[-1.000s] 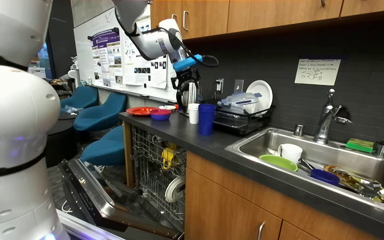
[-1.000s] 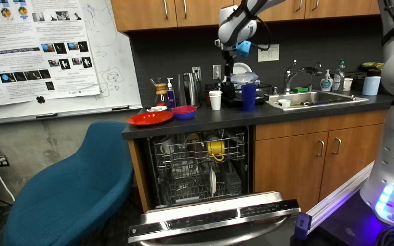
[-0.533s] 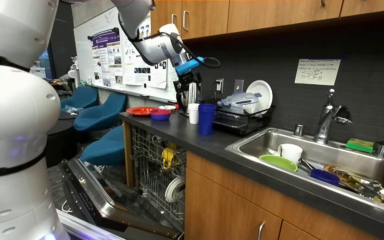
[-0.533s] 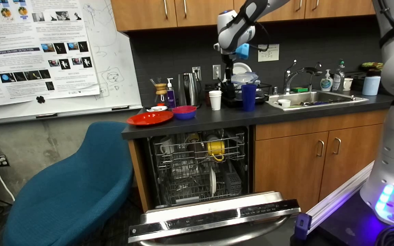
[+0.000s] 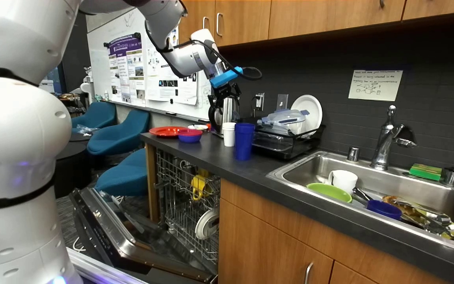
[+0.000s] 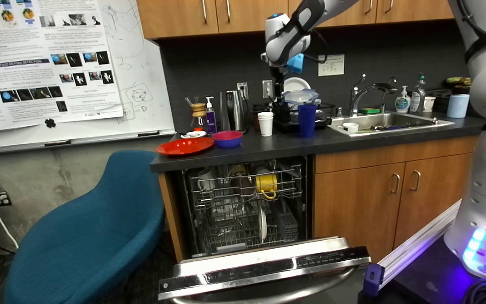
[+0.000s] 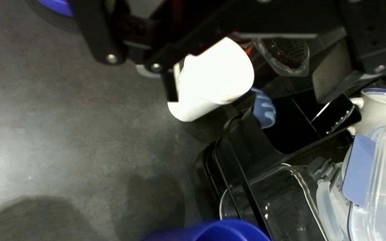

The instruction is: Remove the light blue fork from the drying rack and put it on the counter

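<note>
Gripper [image 7: 251,85] is seen with its two dark fingers spread well apart, over the end of the drying rack [image 5: 286,153] or just beside it; which of the two cannot be told. Between the fingers, as framed from the wrist, the light blue fork [image 7: 264,110] is shown in a black utensil holder [image 7: 246,144] at that end of the rack. Only one end, with what look like tines, is exposed; the rest is hidden by the holder, and the gap in height between fork and fingertips cannot be judged. White cups [image 7: 213,77], stacked on the counter [image 7: 79,134] just beside the rack, are washed out by glare and partly covered by the gripper. A dark blue cup [image 7: 209,232], also beside the rack, is cut off by the lower edge of the wrist view. In both exterior views the fork cannot be made out, and the fingertips are lost against a steel kettle [image 5: 229,110], set past the rack's end, and the black holder.
</note>
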